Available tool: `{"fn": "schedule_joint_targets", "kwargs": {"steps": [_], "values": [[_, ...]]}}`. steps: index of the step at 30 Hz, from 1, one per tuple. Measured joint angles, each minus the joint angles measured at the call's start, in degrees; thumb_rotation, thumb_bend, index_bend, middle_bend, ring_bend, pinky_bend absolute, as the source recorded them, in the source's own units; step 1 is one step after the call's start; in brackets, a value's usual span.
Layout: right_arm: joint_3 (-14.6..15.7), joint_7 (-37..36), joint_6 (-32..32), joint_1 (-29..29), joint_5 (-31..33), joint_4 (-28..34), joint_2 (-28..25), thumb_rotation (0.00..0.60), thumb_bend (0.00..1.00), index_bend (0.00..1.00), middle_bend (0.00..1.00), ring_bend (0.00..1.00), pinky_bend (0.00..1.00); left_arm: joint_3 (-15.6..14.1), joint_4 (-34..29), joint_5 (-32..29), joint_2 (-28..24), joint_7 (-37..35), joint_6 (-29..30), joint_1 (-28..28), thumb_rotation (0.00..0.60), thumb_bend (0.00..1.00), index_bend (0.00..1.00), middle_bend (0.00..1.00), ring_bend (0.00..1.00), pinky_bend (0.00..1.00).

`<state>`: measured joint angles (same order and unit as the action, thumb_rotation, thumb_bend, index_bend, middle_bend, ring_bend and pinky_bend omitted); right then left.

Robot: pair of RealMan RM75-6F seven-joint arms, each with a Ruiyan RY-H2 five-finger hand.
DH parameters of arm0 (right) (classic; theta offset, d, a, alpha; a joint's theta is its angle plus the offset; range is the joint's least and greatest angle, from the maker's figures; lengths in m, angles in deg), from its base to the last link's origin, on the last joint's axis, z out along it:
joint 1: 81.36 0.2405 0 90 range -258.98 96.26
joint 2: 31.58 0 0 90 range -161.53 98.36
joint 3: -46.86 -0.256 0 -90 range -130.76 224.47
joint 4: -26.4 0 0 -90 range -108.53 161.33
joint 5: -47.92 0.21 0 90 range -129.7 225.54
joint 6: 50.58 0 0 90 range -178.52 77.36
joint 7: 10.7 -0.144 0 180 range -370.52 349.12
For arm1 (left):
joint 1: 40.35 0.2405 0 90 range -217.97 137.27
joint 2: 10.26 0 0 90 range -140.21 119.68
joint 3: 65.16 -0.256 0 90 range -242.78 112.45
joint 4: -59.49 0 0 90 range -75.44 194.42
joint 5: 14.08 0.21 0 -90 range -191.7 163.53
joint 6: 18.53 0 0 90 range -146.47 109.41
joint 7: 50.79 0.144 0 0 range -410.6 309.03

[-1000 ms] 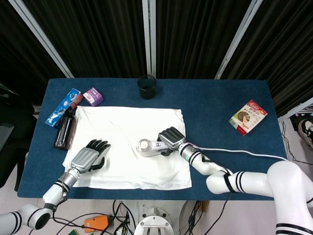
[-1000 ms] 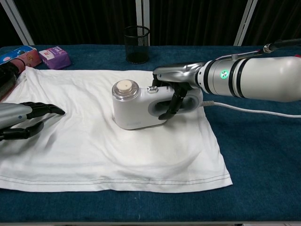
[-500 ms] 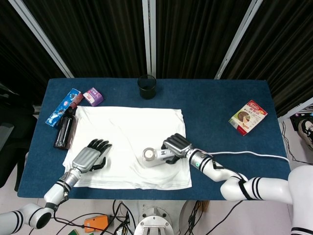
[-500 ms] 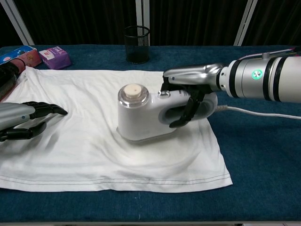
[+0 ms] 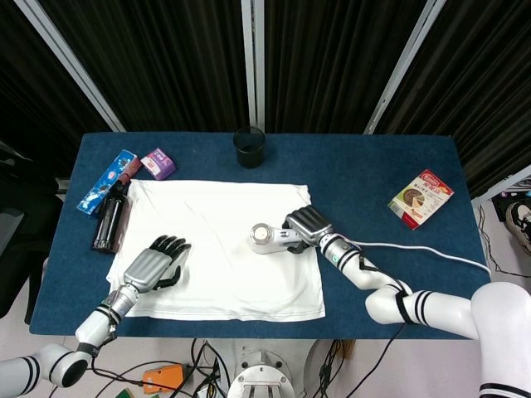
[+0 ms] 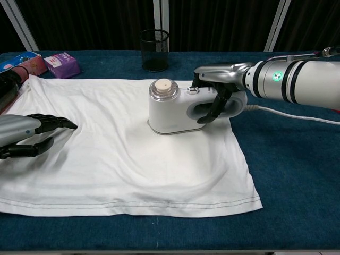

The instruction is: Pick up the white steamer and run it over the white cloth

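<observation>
The white steamer stands on the right half of the white cloth, its round cap facing up. My right hand grips its handle, fingers wrapped through the loop. A white cord trails from it to the right. My left hand rests on the cloth's left part with fingers curled and spread, holding nothing.
A black mesh cup stands behind the cloth. A purple box, a blue packet and a dark bottle lie at the left edge. A red box lies at the right.
The right hand has slid the steamer over the cloth, first toward the front, then back toward the far right of the cloth. The left hand has stayed put.
</observation>
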<state>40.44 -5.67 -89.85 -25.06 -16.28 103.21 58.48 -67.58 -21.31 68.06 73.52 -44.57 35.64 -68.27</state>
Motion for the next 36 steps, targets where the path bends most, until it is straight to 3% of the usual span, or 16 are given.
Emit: {"fn": "schedule_joint_targets", "kwargs": {"steps": [7,21,28,36], "values": [[2.1,-0.5,-0.7,-2.0,-3.5,4.7,-2.2,0.6,0.55,0.99,0.86,0.93,0.65,-0.2,0.4,0.2,0.3,-0.5,0.3,0.0,0.046,0.53,0.07,0.05,0.0,0.0],[8.5,-5.9,-4.9,-8.3,-15.0,16.8,-12.2,0.6,0.55,0.99,0.86,0.93,0.65,-0.3,0.3,0.9,0.2,-0.6,1.9,0.2,0.047,0.53,0.07,0.05,0.0,0.0],[7.8,-12.3,-11.4,-13.2,-14.8,14.8,-16.3,0.6,0.55,0.96,0.86,0.88,0.6,0.6,-1.3,2.3,-1.8,-2.2,7.4,1.5,0.048,0.53,0.07,0.05,0.0,0.0],[7.5,-17.7,-9.4,-15.9,-12.5,7.4,-16.8,0.6,0.52,0.82,0.82,0.77,0.5,2.4,-3.5,2.1,-5.7,-4.5,13.4,4.3,0.047,0.53,0.07,0.05,0.0,0.0]]}}
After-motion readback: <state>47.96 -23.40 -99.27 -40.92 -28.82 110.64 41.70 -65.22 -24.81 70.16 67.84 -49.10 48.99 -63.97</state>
